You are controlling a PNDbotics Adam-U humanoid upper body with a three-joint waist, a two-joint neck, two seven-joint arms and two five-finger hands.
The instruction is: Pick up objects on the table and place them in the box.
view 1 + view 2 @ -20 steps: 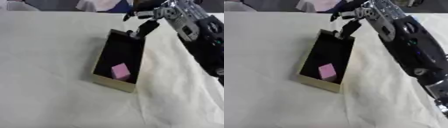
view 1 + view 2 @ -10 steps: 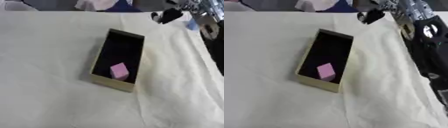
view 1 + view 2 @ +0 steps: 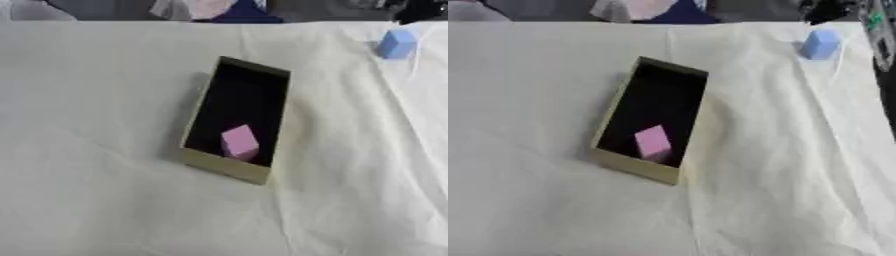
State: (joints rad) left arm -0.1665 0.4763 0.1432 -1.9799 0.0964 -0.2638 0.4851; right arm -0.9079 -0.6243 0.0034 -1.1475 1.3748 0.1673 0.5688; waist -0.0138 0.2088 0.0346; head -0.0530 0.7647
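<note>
A cream-white cloth covers the table and fills nearly the whole frame, with soft creases running down the right side and a few faint folds toward the lower middle. Along the top edge lies a dark strip of background, where a blurred patch of pale pink and dark blue fabric shows at upper centre.

Only the right arm shows, and little of it: a dark strip with silver parts running down the right edge of the right eye view from the upper right corner. At that corner a black shape, the right hand, sits at the top edge, too blurred to tell how it is posed. The left arm and left hand appear in neither view.
</note>
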